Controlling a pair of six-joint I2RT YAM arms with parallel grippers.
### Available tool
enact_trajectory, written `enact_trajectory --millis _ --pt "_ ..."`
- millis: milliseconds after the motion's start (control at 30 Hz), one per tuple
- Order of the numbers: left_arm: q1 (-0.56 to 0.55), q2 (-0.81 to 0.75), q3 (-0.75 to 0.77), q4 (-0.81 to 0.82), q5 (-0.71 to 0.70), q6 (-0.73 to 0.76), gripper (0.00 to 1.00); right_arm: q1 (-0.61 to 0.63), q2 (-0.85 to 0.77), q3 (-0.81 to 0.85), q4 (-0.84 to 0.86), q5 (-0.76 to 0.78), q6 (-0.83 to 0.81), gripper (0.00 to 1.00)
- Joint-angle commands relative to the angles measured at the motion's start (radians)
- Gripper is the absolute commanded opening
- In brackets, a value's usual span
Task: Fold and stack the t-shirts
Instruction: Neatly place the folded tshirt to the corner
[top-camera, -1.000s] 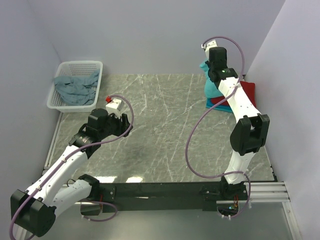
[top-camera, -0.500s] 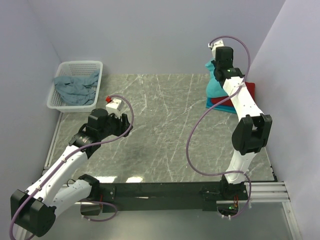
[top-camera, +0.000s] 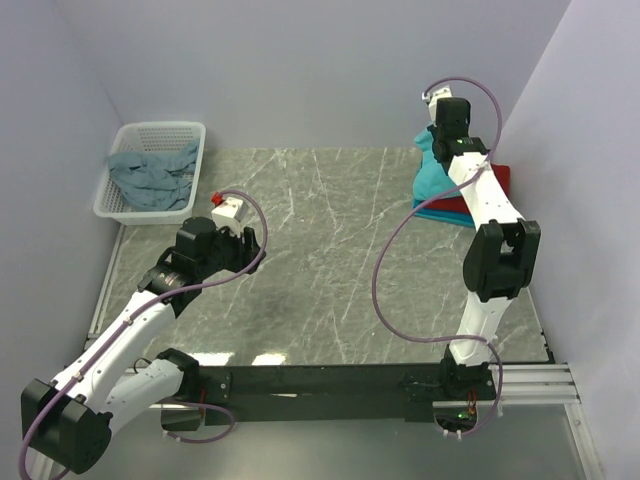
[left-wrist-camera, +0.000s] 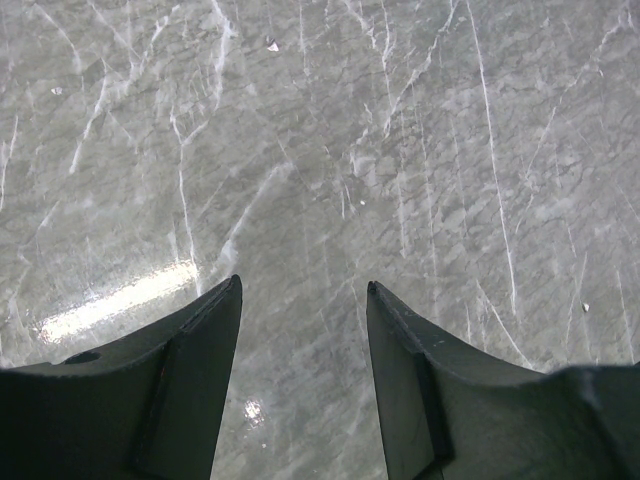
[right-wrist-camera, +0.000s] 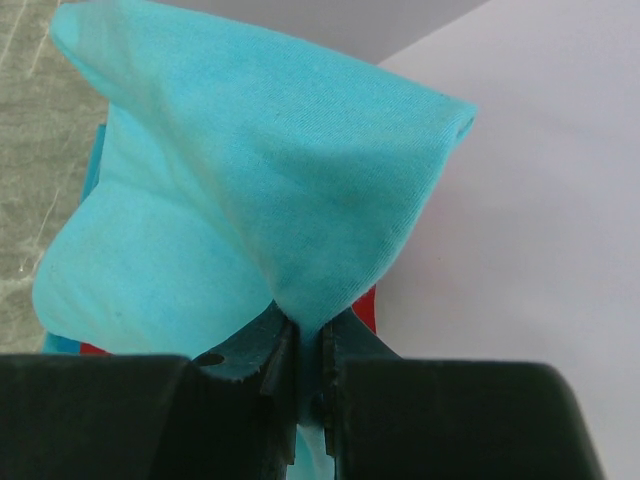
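Turquoise shirt (top-camera: 432, 178) hangs bunched from the right gripper (right-wrist-camera: 308, 338) at the far right corner of the table (top-camera: 330, 260), just above the stack by the wall. The jaws are pinched almost together on a fold of the cloth. The rest drapes down onto the pile, where I can make out a red shirt (top-camera: 498, 180) and the edge of a blue shirt (top-camera: 430, 211). Over on the left, the left gripper (left-wrist-camera: 303, 290) hovers above bare marble, jaws well apart and nothing between them. A grey-blue shirt (top-camera: 150, 178) lies crumpled in the basket (top-camera: 160, 130) at the far left corner.

To my eye this is the stacking step, with the turquoise one going onto the pile. How neatly it is folded I can't tell from here. Next it wants lowering so the cloth settles flat and square on the stack, then a clean release that doesn't drag the fold open. After that, I'd guess the shirt in the basket is next.
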Motion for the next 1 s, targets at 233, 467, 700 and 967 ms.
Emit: enact_trajectory --millis 233,467,700,967 --pt "0.005 0.0 0.021 0.017 0.014 0.025 0.58 -0.028 0.028 0.068 0.085 -0.01 -0.016 0.0" --pt "0.005 0.003 0.019 0.017 0.014 0.024 0.58 -0.049 0.074 0.103 0.074 -0.024 -0.024 0.0" --pt "0.005 0.008 0.021 0.019 0.013 0.025 0.58 -0.065 0.109 0.123 0.077 -0.017 -0.033 0.0" --pt "0.005 0.012 0.021 0.017 0.016 0.027 0.58 -0.132 0.23 0.144 0.121 0.069 -0.073 0.57"
